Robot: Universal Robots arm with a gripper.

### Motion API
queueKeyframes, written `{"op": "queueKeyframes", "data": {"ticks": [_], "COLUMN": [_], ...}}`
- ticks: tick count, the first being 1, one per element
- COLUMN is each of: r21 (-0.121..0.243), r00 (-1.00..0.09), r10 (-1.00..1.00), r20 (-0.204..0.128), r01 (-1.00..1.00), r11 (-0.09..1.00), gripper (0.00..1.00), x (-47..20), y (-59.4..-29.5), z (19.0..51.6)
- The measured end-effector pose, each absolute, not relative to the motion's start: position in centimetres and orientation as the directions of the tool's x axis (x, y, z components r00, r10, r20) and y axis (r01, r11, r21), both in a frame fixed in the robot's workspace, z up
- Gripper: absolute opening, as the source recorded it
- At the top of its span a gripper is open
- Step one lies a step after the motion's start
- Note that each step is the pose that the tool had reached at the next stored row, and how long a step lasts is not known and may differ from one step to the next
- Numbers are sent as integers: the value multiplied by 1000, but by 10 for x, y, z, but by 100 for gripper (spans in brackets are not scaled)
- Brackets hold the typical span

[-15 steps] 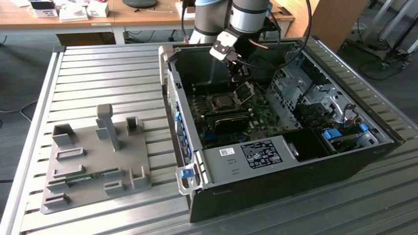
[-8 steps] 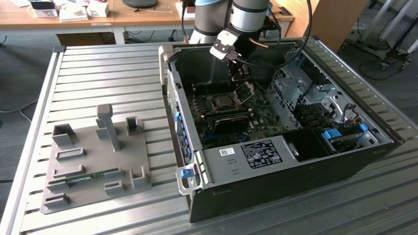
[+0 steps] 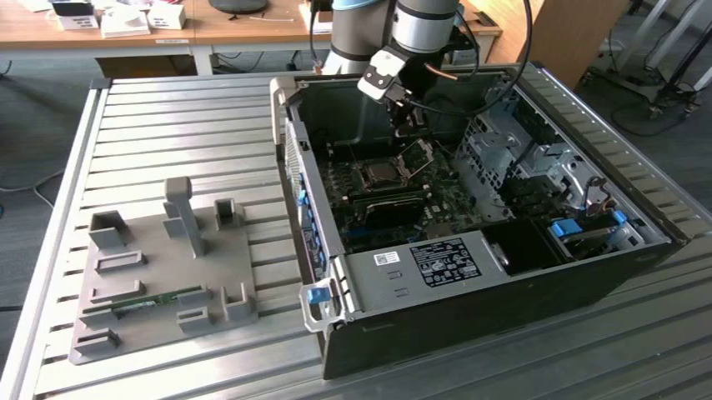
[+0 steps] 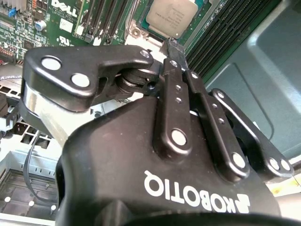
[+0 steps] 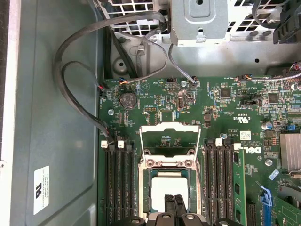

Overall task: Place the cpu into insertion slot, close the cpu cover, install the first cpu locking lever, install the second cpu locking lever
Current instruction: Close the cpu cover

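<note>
The cpu (image 5: 165, 184) lies flat in the socket on the green board (image 5: 225, 101), its pale metal face up; it is also seen as the cpu (image 4: 171, 16) and the cpu (image 3: 378, 172). The cpu cover (image 5: 170, 128) is swung open beyond the socket and stands raised as the cpu cover (image 3: 418, 153) in the exterior view. My gripper (image 5: 174, 203) hangs just above the cpu's near edge, fingers pressed together with nothing between them. The gripper (image 4: 170, 46) shows the same shut tips close over the chip. In the exterior view the gripper (image 3: 408, 125) reaches down into the case.
The open computer case (image 3: 656, 221) lies on a slatted metal table (image 3: 178, 133). Memory slots (image 5: 117, 183) flank the socket on both sides. Grey cables (image 5: 66, 70) loop along the case floor beside the board. A grey fixture plate (image 3: 167, 283) sits at the exterior view's left.
</note>
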State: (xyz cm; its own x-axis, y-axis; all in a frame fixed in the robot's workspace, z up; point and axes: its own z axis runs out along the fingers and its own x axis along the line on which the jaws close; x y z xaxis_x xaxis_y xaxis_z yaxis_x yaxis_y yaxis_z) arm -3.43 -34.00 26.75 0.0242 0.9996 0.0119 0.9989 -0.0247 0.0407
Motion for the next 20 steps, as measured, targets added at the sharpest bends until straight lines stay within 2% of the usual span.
{"op": "queueKeyframes", "data": {"ticks": [20], "r21": [41], "r00": [24], "r10": [1000], "r20": [12], "r01": [999], "r11": [-25], "gripper": [11], "x": [13], "y": [-339], "z": [266]}}
